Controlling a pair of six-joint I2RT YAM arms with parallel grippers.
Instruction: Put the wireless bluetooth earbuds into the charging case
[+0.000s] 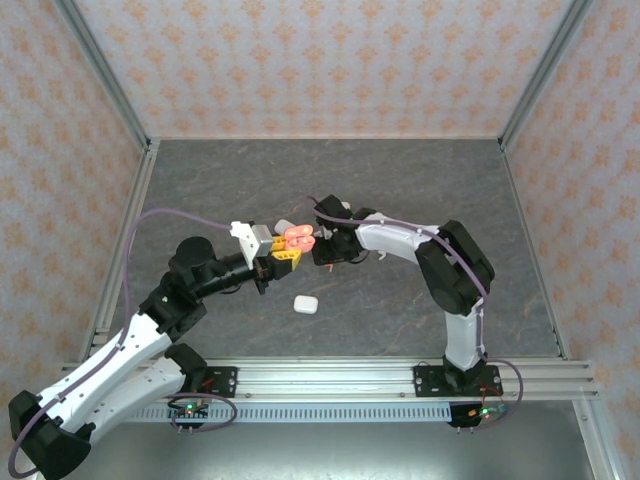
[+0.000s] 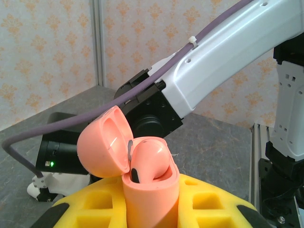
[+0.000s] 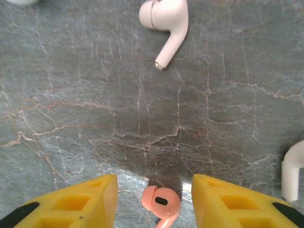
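The left pincer (image 1: pixel 284 252) was clamped on a salmon-pink pillow-shaped plastic charging case (image 2: pixel 142 185), held upright between its yellow fingers (image 2: pixel 213 204) with the lid swung open to one side. The right pincer (image 3: pixel 154 184) pointed down at the grey marbled surface (image 3: pixel 95 95) with its yellow jaws apart. A small salmon-pink stemmed earbud (image 3: pixel 161 203) lay between the two tips, with a gap showing on either side. A white stemmed earbud (image 3: pixel 166 21) lay on the surface well ahead of that pincer, and another white stem (image 3: pixel 292 171) showed just off its side. From above, a white pillow-shaped case (image 1: pixel 305 304) sat on the surface near the left pincer.
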